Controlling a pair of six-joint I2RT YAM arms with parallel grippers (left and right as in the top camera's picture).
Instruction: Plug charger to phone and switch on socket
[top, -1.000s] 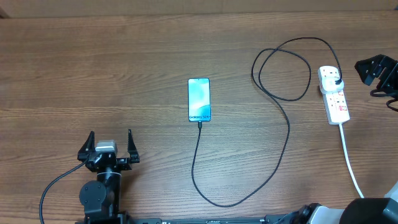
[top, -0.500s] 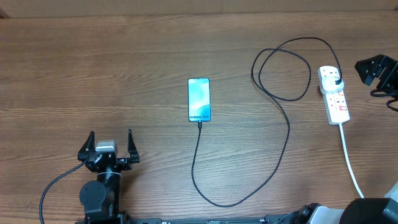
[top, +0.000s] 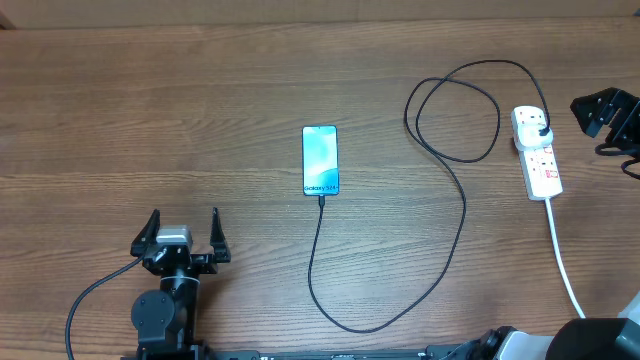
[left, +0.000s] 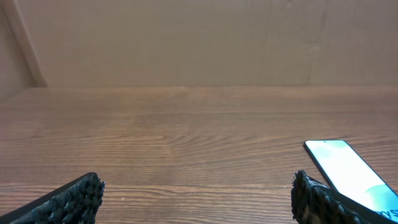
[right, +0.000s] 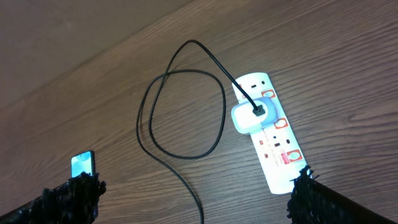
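Holding nothing, my claws gape: left gripper (top: 184, 218) at seven o'clock from the phone (top: 320, 160), right gripper (right: 197, 185) at three o'clock of the socket (top: 538, 156), charger (top: 465, 208) linking both.

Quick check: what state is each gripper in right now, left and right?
Left gripper: open, holding nothing.
Right gripper: open, holding nothing.
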